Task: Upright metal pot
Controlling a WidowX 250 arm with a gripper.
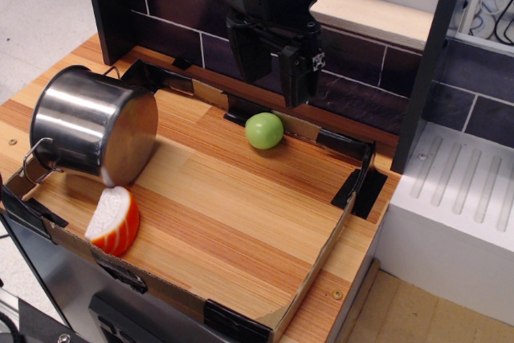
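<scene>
The metal pot [80,118] lies on its side at the left of the wooden tabletop, its flat base turned to the right and front. A wire loop handle [32,165] sticks out at its lower left. My black gripper [275,86] hangs high at the back centre, well right of the pot and apart from it. It is just above and behind a green ball [264,130]. Its jaws look parted and hold nothing.
An orange-and-white slice-shaped toy [112,220] lies right in front of the pot. A low cardboard rim [317,267] with black corner clips borders the wooden surface. A dark tiled wall [361,78] stands behind, and a white drainer [466,190] sits at the right.
</scene>
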